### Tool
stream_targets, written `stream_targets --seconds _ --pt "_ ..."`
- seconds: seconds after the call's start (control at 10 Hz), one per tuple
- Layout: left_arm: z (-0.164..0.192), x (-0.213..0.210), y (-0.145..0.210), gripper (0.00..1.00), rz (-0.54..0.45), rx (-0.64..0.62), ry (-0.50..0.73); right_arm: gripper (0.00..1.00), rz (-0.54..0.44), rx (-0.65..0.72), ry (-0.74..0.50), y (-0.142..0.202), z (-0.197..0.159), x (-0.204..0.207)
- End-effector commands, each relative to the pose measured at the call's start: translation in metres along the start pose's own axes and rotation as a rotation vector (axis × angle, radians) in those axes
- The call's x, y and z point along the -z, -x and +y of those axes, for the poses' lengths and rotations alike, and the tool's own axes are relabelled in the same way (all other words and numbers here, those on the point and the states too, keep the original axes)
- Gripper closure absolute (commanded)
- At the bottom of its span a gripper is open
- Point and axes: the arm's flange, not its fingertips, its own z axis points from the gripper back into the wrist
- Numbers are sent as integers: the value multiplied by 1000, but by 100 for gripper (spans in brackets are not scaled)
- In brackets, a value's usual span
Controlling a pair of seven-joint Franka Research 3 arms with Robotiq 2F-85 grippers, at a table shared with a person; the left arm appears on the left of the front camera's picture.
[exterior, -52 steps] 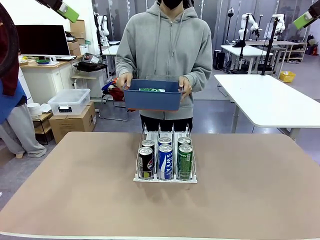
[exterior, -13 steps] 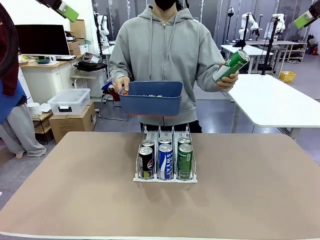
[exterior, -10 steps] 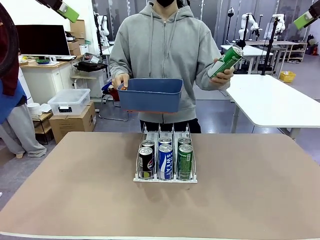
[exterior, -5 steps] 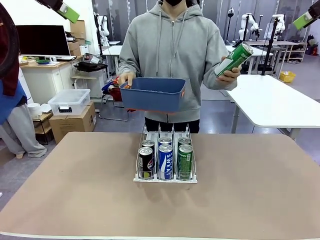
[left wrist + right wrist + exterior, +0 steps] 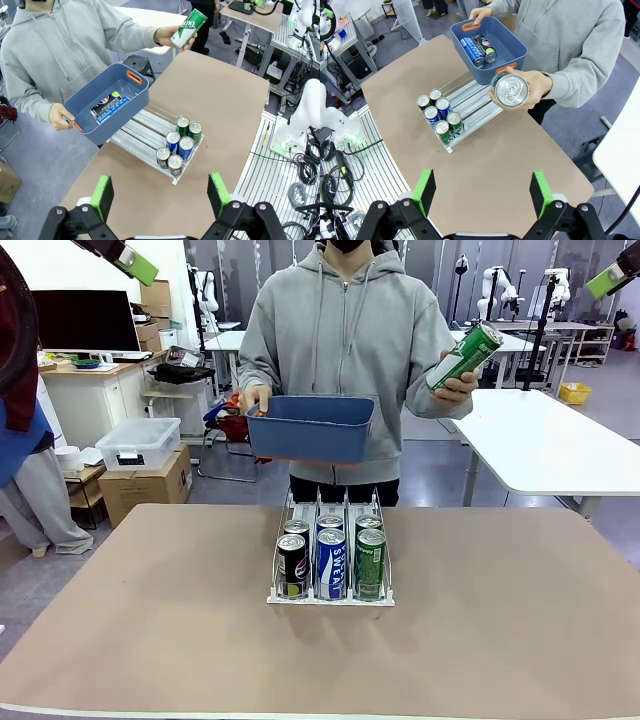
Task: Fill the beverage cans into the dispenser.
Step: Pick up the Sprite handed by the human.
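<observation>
The left claw [image 5: 160,194] and right claw [image 5: 482,191] open above the table [image 5: 150,640]
Both hold nothing. Six cans [image 5: 331,562] stand at the front of the dispenser [image 5: 330,601]; behind it a person [image 5: 345,330] holds a blue bin [image 5: 312,435] with two cans inside, and a green can [image 5: 466,355].

The front blue can [image 5: 331,562] reads SWEAT in white letters that run up its side. The front black can [image 5: 292,562] just beside it bears the round Pepsi logo. Both stand well ahead of the left gripper [image 5: 160,196]. Far ahead of the right gripper [image 5: 483,192], the lying black can [image 5: 486,45] in the blue bin [image 5: 517,54] shows the same logo. The white word on the green can [image 5: 189,28] is not surely readable.
</observation>
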Motion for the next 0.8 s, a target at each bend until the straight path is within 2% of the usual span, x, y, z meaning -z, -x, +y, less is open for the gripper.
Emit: stream_targets --seconds 0.0,0.1,0.2,0.4,0.7 --pt "1 -1 0 0 0 -3 -8 0 -20 65 19 -9 10 24" --pt "1 -1 0 0 0 -3 -8 0 -40 31 3 -21 -5 41" --pt "1 -1 0 0 0 -3 -8 0 -19 24 11 -26 -15 42" --pt "1 -1 0 0 0 -3 -8 0 -23 14 13 -26 -7 55" --pt "1 -1 0 0 0 -3 -8 0 -26 -7 -82 -43 -20 89"
